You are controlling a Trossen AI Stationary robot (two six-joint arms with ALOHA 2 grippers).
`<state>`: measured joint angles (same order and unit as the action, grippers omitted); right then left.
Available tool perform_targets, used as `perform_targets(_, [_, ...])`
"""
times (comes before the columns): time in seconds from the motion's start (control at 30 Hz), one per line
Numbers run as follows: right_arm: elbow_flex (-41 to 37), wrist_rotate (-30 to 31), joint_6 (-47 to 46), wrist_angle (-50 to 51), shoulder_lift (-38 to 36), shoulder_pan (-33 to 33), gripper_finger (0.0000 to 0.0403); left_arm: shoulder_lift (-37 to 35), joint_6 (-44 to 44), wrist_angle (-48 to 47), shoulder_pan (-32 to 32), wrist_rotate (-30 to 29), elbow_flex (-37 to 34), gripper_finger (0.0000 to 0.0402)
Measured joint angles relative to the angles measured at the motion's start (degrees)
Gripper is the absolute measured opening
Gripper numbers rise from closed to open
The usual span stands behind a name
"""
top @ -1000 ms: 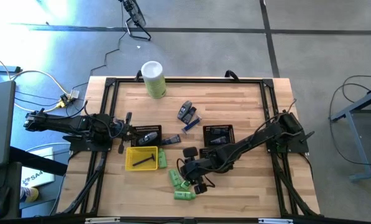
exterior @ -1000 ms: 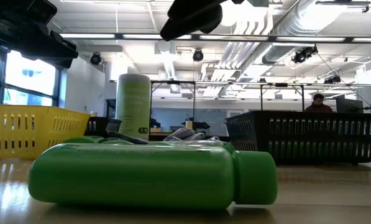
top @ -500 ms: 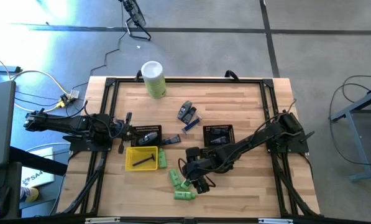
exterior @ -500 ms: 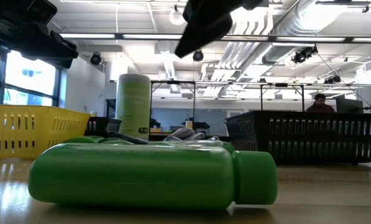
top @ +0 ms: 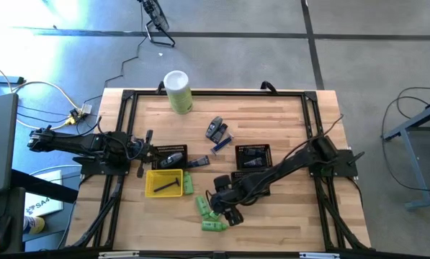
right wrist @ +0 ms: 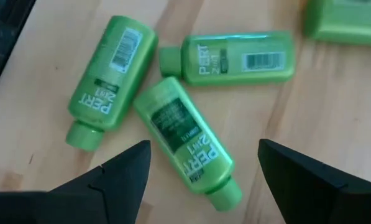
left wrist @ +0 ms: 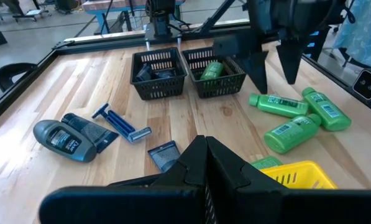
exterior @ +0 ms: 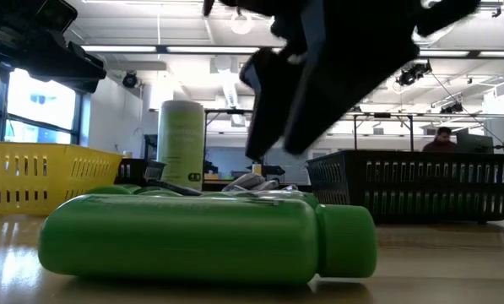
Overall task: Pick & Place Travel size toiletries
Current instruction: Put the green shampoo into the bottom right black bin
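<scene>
Three small green bottles [right wrist: 179, 134] lie on their sides close together near the table's near edge [top: 209, 214]; one fills the foreground of the low view [exterior: 209, 238]. My right gripper [right wrist: 204, 149] hovers open above them, a finger on either side of the middle bottle, touching nothing [top: 227, 207]. Dark grey tubes [top: 215, 129] lie farther back on the wood. Another green bottle [left wrist: 211, 70] sits in a black basket. My left gripper [left wrist: 204, 155] waits shut at the table's left side.
Three black mesh baskets [top: 170, 155] [top: 252, 155] and a yellow tray [top: 164, 182] stand mid-table. A tall pale-green canister [top: 178, 91] stands by the far edge. A blue razor [left wrist: 120, 122] and a small packet [left wrist: 165, 154] lie on the wood. A person sits in the room behind [exterior: 441, 139].
My right gripper has come down and a little toward the near edge, over the green bottles; in the low view it now hangs large just above the foreground bottle. The bottles have stayed where they were.
</scene>
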<state>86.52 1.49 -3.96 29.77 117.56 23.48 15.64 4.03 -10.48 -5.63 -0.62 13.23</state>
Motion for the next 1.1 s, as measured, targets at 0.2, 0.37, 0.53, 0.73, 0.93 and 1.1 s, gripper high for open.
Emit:
perform_targets(0.2, [0.0, -2.0, 1.2, -0.1, 3.3, 0.0, 0.029, 0.0, 0.0, 0.0, 0.0, 0.0, 0.0, 0.0])
perform_targets(0.37, [0.1, -1.9, 2.6, -0.2, 5.6, 0.0, 0.029, 0.0, 0.0, 0.0, 0.0, 0.0, 0.0, 0.0])
perform_targets(0.53, [0.1, -1.8, 2.7, -0.6, 5.7, -0.2, 0.029, 0.0, 0.0, 0.0, 0.0, 0.0, 0.0, 0.0])
perform_targets(0.73, [0.0, -1.5, 2.7, -1.3, 5.5, -0.3, 0.029, 0.0, 0.0, 0.0, 0.0, 0.0, 0.0, 0.0])
perform_targets(0.93, [0.0, -1.6, 2.7, -1.3, 5.5, -0.3, 0.029, 0.0, 0.0, 0.0, 0.0, 0.0, 0.0, 0.0])
perform_targets(1.1, [0.0, -1.6, 2.7, -1.3, 5.5, -0.3, 0.0289, 0.0, 0.0, 0.0, 0.0, 0.0, 0.0, 0.0])
